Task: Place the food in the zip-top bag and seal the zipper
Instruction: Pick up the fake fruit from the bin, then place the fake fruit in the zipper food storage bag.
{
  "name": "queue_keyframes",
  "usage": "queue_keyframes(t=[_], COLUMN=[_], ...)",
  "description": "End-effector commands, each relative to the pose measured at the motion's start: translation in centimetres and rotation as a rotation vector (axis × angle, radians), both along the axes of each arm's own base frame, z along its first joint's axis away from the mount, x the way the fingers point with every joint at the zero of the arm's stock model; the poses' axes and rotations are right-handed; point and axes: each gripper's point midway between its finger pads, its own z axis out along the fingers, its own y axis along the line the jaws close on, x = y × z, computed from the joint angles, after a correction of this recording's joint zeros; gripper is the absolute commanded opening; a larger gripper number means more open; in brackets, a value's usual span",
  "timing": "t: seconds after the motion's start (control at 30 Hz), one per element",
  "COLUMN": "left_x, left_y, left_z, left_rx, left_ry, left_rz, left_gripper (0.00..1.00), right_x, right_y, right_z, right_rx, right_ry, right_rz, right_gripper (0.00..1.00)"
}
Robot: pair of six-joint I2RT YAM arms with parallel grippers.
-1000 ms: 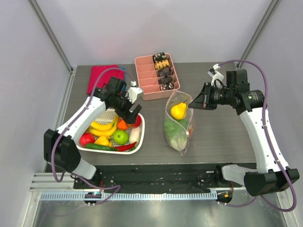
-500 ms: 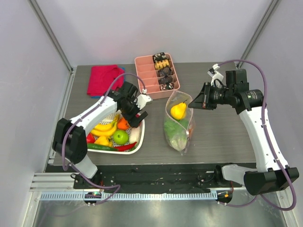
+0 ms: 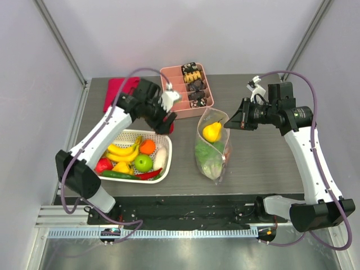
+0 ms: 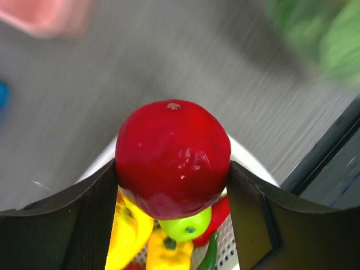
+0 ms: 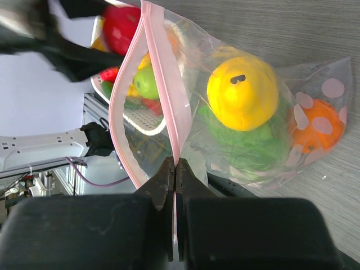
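Note:
My left gripper [image 3: 169,116] is shut on a round red fruit [image 4: 173,157] and holds it above the table, just beyond the far right corner of the white basket [image 3: 168,149]. In the left wrist view the gripper [image 4: 173,169] has the fruit between both fingers. My right gripper [image 3: 228,122] is shut on the pink zipper strip [image 5: 163,73] of the clear dotted bag [image 3: 212,147] and holds its mouth open and raised. Inside the bag are a yellow fruit [image 5: 242,93], green lettuce [image 5: 247,146] and an orange piece [image 5: 315,126].
The basket holds bananas [image 3: 124,151], an orange [image 3: 147,146], a green apple [image 3: 143,163], a yellow pepper, a red fruit and chillies. A pink compartment tray [image 3: 173,98] with snacks stands at the back. A red cloth [image 3: 115,93] lies at the back left.
My left gripper has risen out of the basket with the red fruit and moved back and right, toward the tray. The right arm and the bag have not moved.

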Motion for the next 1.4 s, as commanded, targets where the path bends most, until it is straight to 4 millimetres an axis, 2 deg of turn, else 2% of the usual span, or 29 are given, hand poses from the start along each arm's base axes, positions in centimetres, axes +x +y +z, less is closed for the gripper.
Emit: queue_keyframes(t=[0.0, 0.1, 0.2, 0.23, 0.27, 0.4, 0.43, 0.5, 0.57, 0.67, 0.77, 0.8, 0.93, 1.03, 1.1, 1.23, 1.27, 1.33, 1.37], left_x=[-0.7, -1.5, -2.6, -3.6, -3.3, -4.3, -4.7, -4.2, -3.7, -2.9, -3.5, -4.4, -8.4, -11.0, -11.5, -13.1, -14.3, -15.3, -15.6], left_y=[-4.2, -6.9, -9.7, -11.0, -11.9, -15.5, -16.7, -17.6, -18.4, -18.8, -18.4, -18.1, -17.7, -17.2, -17.1, -16.3, -15.7, -15.6, -15.5], left_z=[16.1, 20.9, 23.1, 23.5, 24.0, 22.9, 22.0, 20.9, 19.0, 16.9, 14.2, 13.0, 10.5, 11.1, 11.0, 10.9, 10.5, 10.6, 10.7], left_rx=[-0.39, -0.539, -0.624, -0.647, -0.669, -0.668, -0.657, -0.643, -0.614, -0.561, -0.479, -0.438, -0.36, -0.341, -0.318, -0.278, -0.256, -0.248, -0.249], left_ry=[-0.192, -0.21, -0.21, -0.205, -0.225, -0.189, -0.173, -0.187, -0.168, -0.149, -0.089, -0.052, 0.056, 0.102, 0.106, 0.126, 0.167, 0.183, 0.189], left_rz=[0.015, -0.008, -0.033, -0.064, -0.065, -0.092, -0.104, -0.076, -0.041, 0.0, 0.007, 0.006, -0.105, -0.204, -0.229, -0.297, -0.343, -0.392, -0.398], left_gripper=[0.57, 0.58, 0.58, 0.58, 0.58, 0.58, 0.57, 0.57, 0.56, 0.56, 0.55, 0.53, 0.52, 0.56, 0.57, 0.65, 0.71, 0.79, 0.88], right_x=[0.7, 0.8, 0.6, 0.5, 0.4, 0.0, -0.2, -0.3, -0.4, -0.7, -0.9, -1.0, -1.2, -1.3, -1.6, -2.0, -2.0, -2.2, -2.2], right_y=[0.1, 0.1, 0.1, 0.1, 0.1, 0.1, 0.1, 0.1, 0.0, 0.0, 0.0, 0.0, 0.1, 0.1, 0.1, 0.1, 0.0, -0.1, -0.1], right_z=[0.8, 0.9, 1.0, 1.0, 1.0, 1.1, 1.1, 1.4, 1.5, 1.8, 2.0, 2.1, 2.4, 2.4, 2.4, 2.7, 2.6, 2.6, 2.5], right_rx=[0.01, 0.012, 0.013, 0.015, 0.016, 0.017, 0.015, 0.017, 0.017, 0.019, 0.017, 0.017, 0.024, 0.028, 0.024, 0.026, 0.014, 0.008, 0.007], right_ry=[-0.049, -0.054, -0.054, -0.053, -0.05, -0.051, -0.047, -0.051, -0.051, -0.047, -0.048, -0.048, -0.042, -0.04, -0.046, -0.059, -0.065, -0.067, -0.064], right_rz=[-0.002, -0.001, 0.001, 0.001, 0.002, 0.006, 0.006, 0.006, 0.006, 0.005, 0.006, 0.005, 0.01, 0.019, 0.023, 0.036, 0.041, 0.043, 0.042], right_gripper=[0.01, 0.01, 0.01, 0.01, 0.01, 0.01, 0.01, 0.01, 0.01, 0.01, 0.01, 0.01, 0.01, 0.01, 0.01, 0.01, 0.01, 0.01, 0.01])
